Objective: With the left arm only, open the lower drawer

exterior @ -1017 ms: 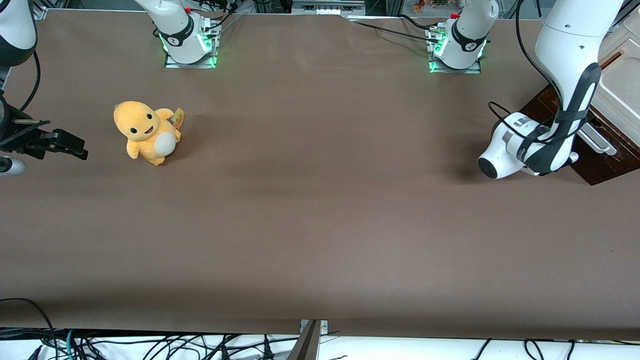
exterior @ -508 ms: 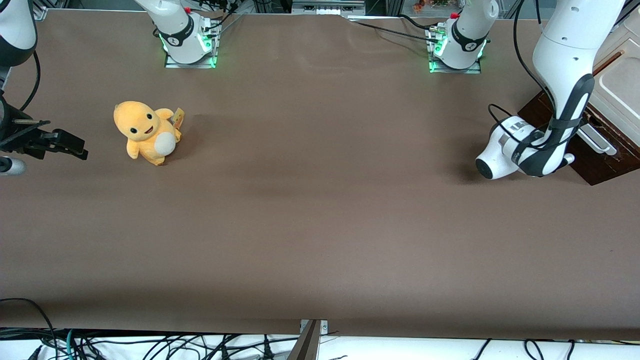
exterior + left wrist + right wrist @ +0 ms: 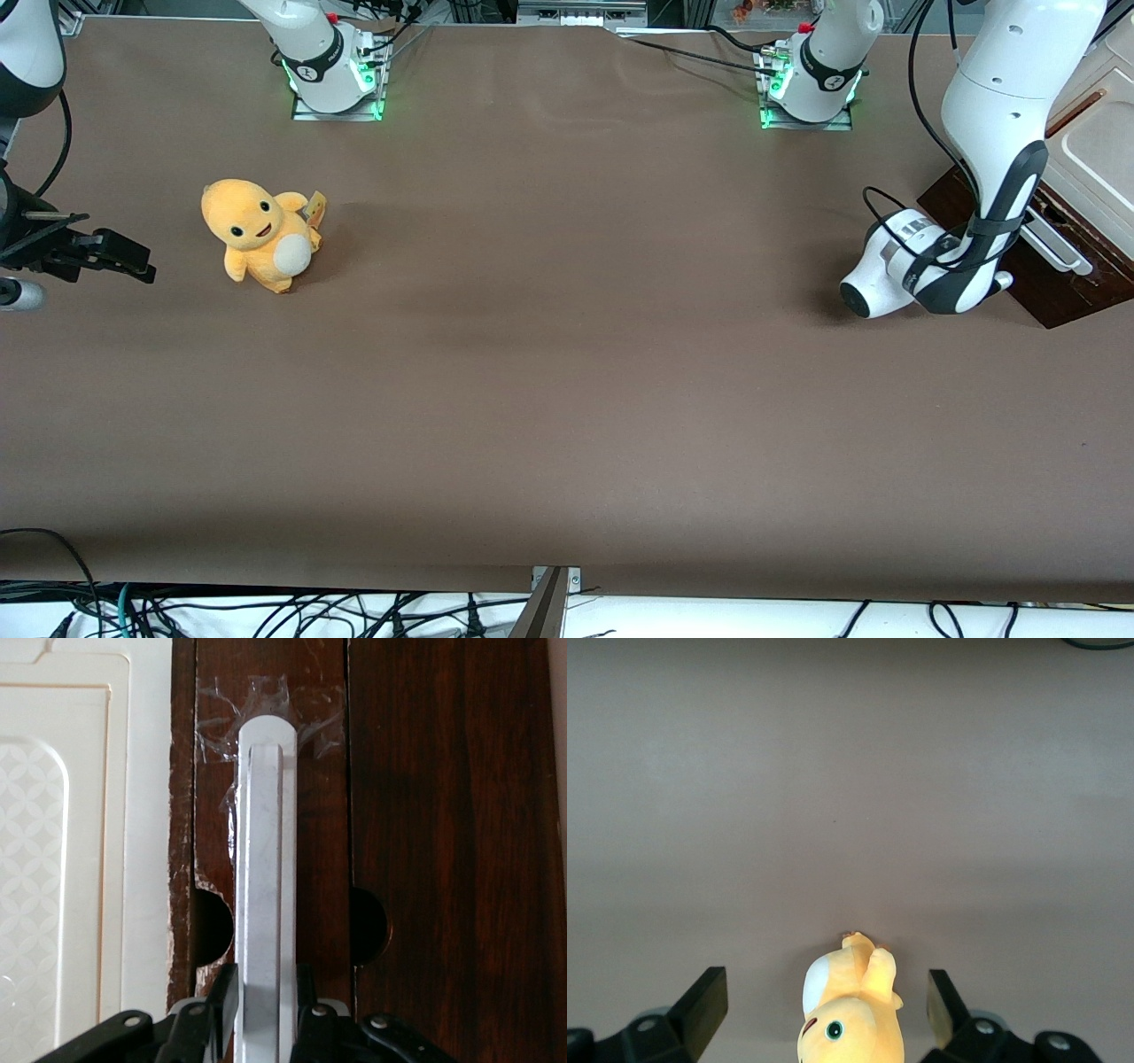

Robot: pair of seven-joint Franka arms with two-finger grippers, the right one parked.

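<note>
Left wrist view, item one: the lower drawer [image 3: 310, 771], dark-brown wood with a worn, chipped edge along one side and a seam on each side of its front strip, stood at the working arm's end of the bench [image 3: 567, 354]. Handle: the bar handle [image 3: 264, 868], pale silver-white, flat-faced and round-ended, was fixed lengthwise on the drawer front, with clear tape crinkled around its visible end. Two rounded dark cut-outs flanked the bar at mid-length. Adjoining: the cream-white panel [image 3: 62, 859] of the cabinet, patterned, lay just beside the drawer's chipped edge. Grasp: the hand [image 3: 264, 1014] was clenched around the bar handle, one black finger [image 3: 223, 997] pressed to each flank of it. Handling, as judged: the wood and bar looked rigid and would not yield under the grip; the bar's smooth finish might let the fingers slip along it, so a hold square across the bar, as shown, seemed the soundest place. A shallow drawer should be light, though the rough edge suggested it could bind unless drawn straight out. Front view: the left arm [image 3: 992, 133] reached down to the cabinet's dark front, and how far the drawer stood out could not be told. Also present: a yellow plush toy [image 3: 257, 235], well apart toward the parked arm's end.
</note>
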